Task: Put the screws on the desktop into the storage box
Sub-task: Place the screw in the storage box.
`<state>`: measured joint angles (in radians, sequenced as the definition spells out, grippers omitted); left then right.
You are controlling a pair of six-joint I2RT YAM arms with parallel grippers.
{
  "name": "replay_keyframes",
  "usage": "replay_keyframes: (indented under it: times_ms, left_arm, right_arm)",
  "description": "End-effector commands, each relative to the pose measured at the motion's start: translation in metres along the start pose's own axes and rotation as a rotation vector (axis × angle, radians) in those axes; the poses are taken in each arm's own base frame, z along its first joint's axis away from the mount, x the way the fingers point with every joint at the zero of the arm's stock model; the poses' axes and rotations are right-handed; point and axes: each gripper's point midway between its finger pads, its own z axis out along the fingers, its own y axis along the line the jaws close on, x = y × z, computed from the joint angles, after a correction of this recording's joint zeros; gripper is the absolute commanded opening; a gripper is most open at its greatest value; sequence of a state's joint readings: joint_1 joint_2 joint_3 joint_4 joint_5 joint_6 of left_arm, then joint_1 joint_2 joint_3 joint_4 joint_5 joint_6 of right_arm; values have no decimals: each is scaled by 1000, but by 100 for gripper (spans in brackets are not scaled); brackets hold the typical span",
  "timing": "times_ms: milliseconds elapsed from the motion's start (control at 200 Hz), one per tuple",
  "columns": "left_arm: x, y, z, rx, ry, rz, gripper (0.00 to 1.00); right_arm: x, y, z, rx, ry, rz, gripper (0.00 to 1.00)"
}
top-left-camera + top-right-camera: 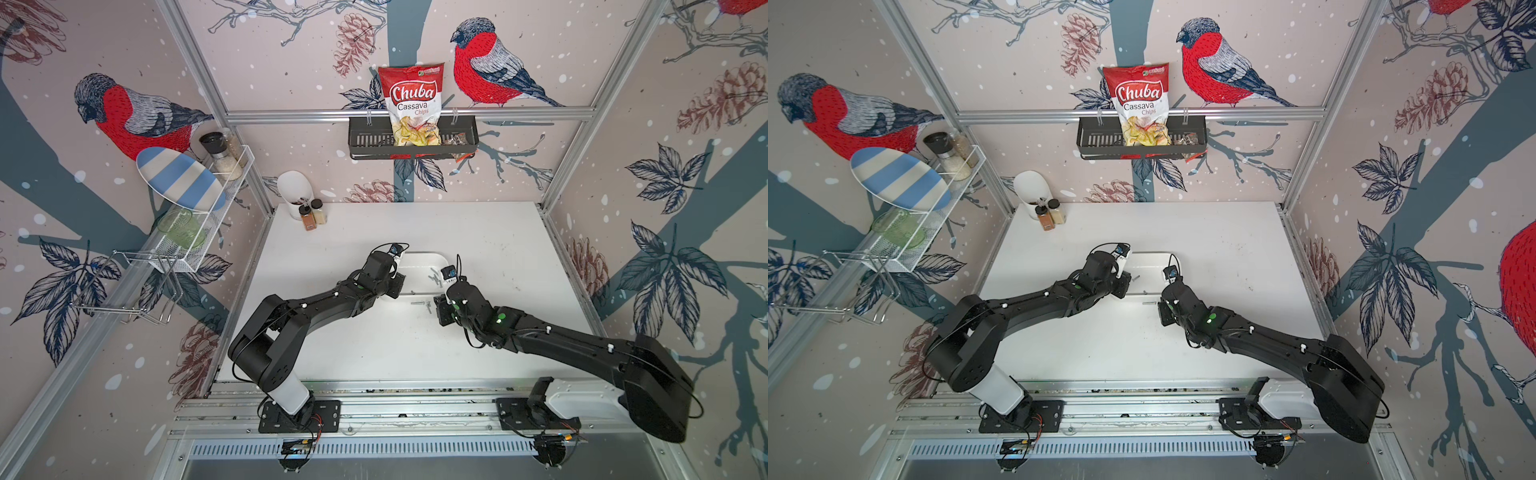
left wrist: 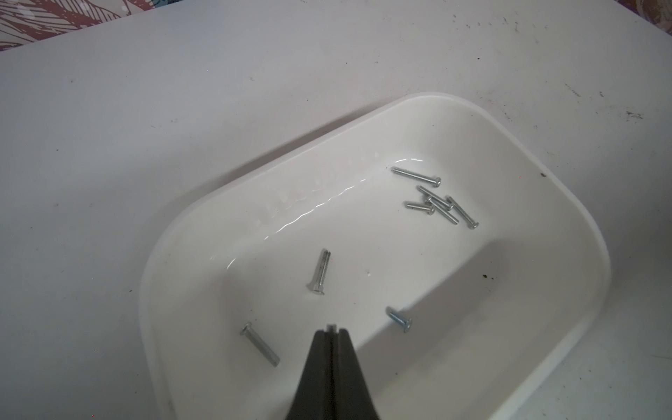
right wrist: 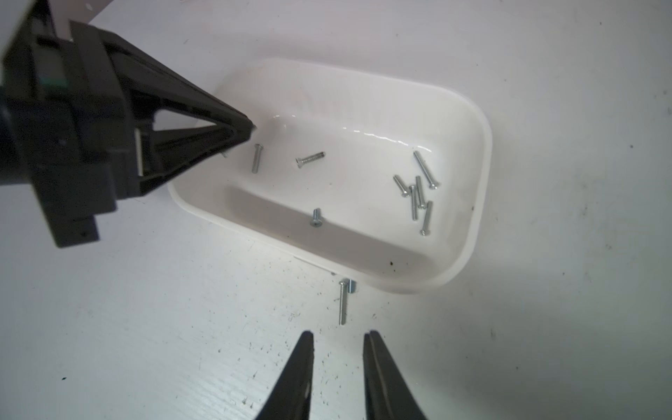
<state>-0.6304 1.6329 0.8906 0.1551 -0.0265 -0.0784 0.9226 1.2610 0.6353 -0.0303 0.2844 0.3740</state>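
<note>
Lying outside box [image 3: 485, 152], screws [image 3: 342, 302] hidden from left wrist, right jaws parted, left jaws pinching one

Desktop [image 1: 478, 232] mostly open: wide bare stretch right of box [image 1: 424, 259], bare strip far of it, big bare patch near, between left arm [image 1: 316, 307] and right arm [image 1: 561, 340]. Left gripper [image 3: 251, 128], tips together, hangs over box's left end and blocks it from above; right end open above, screw cluster [image 3: 418, 192] on its floor. Three loose screws [image 3: 342, 302] just beside box's near rim; right gripper [image 3: 339, 332], parted, close by, nothing between. Cup [image 1: 293, 187] and spice bottles [image 1: 312, 214] fill far-left corner. Rails [image 1: 571, 270] edge the sides.
</note>
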Motion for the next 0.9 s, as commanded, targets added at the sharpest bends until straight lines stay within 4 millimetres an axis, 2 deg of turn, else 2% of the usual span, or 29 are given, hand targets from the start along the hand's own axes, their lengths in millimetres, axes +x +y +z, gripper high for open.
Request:
replay_keyframes:
  times_ms: [0, 220, 445, 615, 895]
  left_arm:
    - [-13, 4, 3, -21, -46, 11, 0]
    - [-3, 6, 19, -28, -6, 16, 0]
    - [0, 5, 23, -28, 4, 18, 0]
    - [1, 6, 26, -31, 9, 24, 1]
    - [5, 5, 28, -25, 18, 23, 6]
  right_arm:
    - [-2, -1, 3, -6, -80, 67, 28]
    - [25, 3, 10, 5, -74, 41, 28]
    - [47, 5, 32, 42, -23, 1, 28]
    - [48, 11, 44, 52, -10, -20, 28]
    - [55, 8, 54, 89, 13, -38, 29]
